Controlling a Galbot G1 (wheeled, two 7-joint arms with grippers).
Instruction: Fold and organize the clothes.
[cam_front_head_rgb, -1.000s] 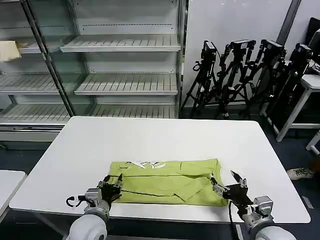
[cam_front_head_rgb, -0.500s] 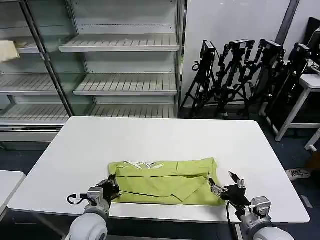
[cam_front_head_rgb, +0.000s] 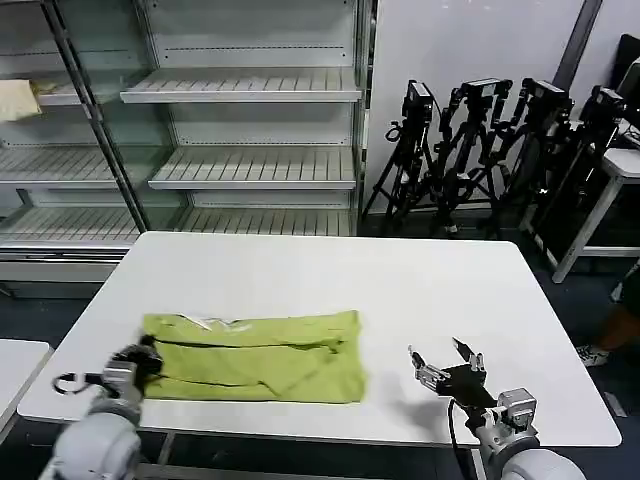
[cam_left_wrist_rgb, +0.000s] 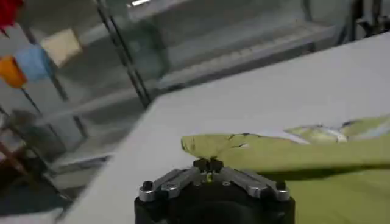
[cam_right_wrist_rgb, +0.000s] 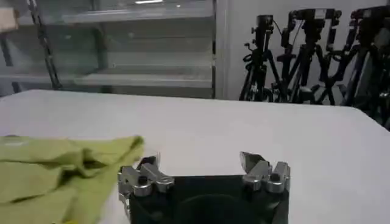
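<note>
The lime yellow-green T-shirt (cam_front_head_rgb: 255, 357) lies folded into a long band on the white table (cam_front_head_rgb: 330, 280), toward its front left, with a white print along its far edge. My left gripper (cam_front_head_rgb: 146, 358) is at the band's left end, shut on the shirt's edge (cam_left_wrist_rgb: 207, 146). My right gripper (cam_front_head_rgb: 444, 361) stands open near the table's front right, clear of the shirt (cam_right_wrist_rgb: 55, 173), with bare table between its fingertips (cam_right_wrist_rgb: 251, 161).
Metal shelving (cam_front_head_rgb: 240, 130) stands behind the table, with a pale cream cloth (cam_front_head_rgb: 20, 98) on a left shelf. Black tripods (cam_front_head_rgb: 500, 150) cluster at the back right. A second white table (cam_front_head_rgb: 625, 165) stands at far right, another (cam_front_head_rgb: 15, 365) at front left.
My left gripper has shut on the shirt's left end and dragged the whole band leftward across the table. My right gripper still stands open, now apart from the right end.
</note>
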